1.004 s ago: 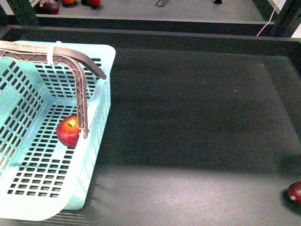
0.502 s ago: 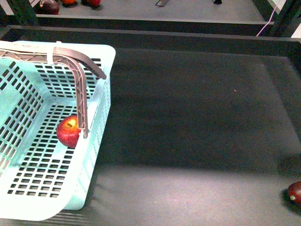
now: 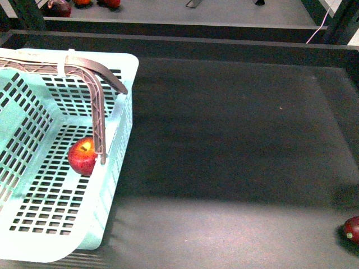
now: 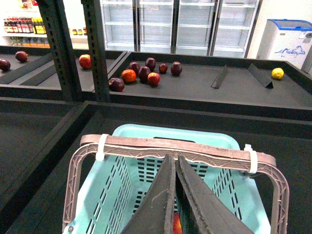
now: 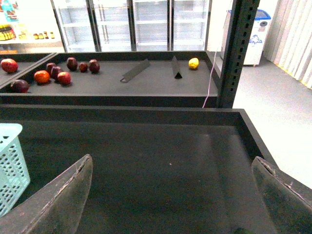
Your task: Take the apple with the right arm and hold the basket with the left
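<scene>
The mint-turquoise basket (image 3: 115,168) stands at the left of the dark shelf, with its brown ribbed handle (image 3: 98,112) raised. The red apple (image 3: 82,157) with a yellow patch lies on the basket floor against the right wall, partly behind the handle. Neither arm shows in the front view. In the left wrist view my left gripper (image 4: 174,160) is shut, its tips at the middle of the handle bar (image 4: 209,155) above the basket (image 4: 109,195). A sliver of the apple (image 4: 177,225) shows between the fingers. My right gripper (image 5: 171,161) is open and empty over bare shelf, right of the basket's corner (image 5: 9,161).
A small dark maroon fruit (image 3: 352,228) lies at the front right edge. A raised wall (image 3: 179,45) bounds the shelf at the back. Behind it is another shelf with several fruits (image 4: 144,73) and a yellow one (image 4: 277,73). Dark uprights (image 4: 61,48) stand at the left.
</scene>
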`<state>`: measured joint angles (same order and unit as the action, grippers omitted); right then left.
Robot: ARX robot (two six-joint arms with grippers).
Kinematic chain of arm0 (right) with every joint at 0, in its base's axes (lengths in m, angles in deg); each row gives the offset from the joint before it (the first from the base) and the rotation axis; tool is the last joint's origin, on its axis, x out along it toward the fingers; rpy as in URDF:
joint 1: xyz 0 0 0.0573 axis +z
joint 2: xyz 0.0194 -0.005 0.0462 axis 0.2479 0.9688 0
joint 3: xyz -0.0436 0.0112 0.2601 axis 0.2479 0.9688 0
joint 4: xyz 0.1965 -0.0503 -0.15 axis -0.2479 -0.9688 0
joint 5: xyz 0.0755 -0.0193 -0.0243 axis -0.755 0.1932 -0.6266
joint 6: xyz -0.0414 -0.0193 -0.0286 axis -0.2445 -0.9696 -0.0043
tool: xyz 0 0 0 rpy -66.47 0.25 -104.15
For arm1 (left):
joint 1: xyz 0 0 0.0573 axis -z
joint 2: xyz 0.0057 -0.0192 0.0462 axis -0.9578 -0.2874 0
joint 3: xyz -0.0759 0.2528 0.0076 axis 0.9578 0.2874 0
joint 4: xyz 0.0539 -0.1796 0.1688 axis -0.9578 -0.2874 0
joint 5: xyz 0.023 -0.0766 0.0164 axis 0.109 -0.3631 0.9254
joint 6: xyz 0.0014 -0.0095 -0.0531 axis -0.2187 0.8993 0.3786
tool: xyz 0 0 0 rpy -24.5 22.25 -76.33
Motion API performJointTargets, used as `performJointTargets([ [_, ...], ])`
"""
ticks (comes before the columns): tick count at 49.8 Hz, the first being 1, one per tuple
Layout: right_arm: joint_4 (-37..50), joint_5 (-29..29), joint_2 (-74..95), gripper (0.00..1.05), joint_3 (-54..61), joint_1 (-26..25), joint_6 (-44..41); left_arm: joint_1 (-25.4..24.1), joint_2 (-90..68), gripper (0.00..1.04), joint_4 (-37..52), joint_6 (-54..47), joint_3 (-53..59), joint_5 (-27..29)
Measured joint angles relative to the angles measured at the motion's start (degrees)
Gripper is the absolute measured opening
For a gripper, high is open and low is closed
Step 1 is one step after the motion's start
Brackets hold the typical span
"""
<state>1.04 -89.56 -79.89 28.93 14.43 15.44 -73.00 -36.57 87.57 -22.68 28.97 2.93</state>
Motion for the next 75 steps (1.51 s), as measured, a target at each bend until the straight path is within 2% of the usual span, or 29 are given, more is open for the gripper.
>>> performJointTargets([
  [25, 0.0, 0.0, 0.0, 0.96, 0.0, 0.0, 0.0, 0.0, 19.4, 0.04, -18.2, 0.0, 0.0, 0.0],
  [46, 0.0, 0.0, 0.0, 0.96, 0.0, 0.0, 0.0, 0.0, 28.1, 0.04, -26.9, 0.0, 0.0, 0.0],
  [51, 0.0, 0.0, 0.0, 0.96, 0.0, 0.0, 0.0, 0.0, 35.8, 0.04, -36.2, 0.0, 0.0, -0.1],
  [75, 0.0, 0.0, 0.0, 0.96, 0.0, 0.0, 0.0, 0.0, 37.9, 0.04, -37.0, 0.0, 0.0, 0.0],
])
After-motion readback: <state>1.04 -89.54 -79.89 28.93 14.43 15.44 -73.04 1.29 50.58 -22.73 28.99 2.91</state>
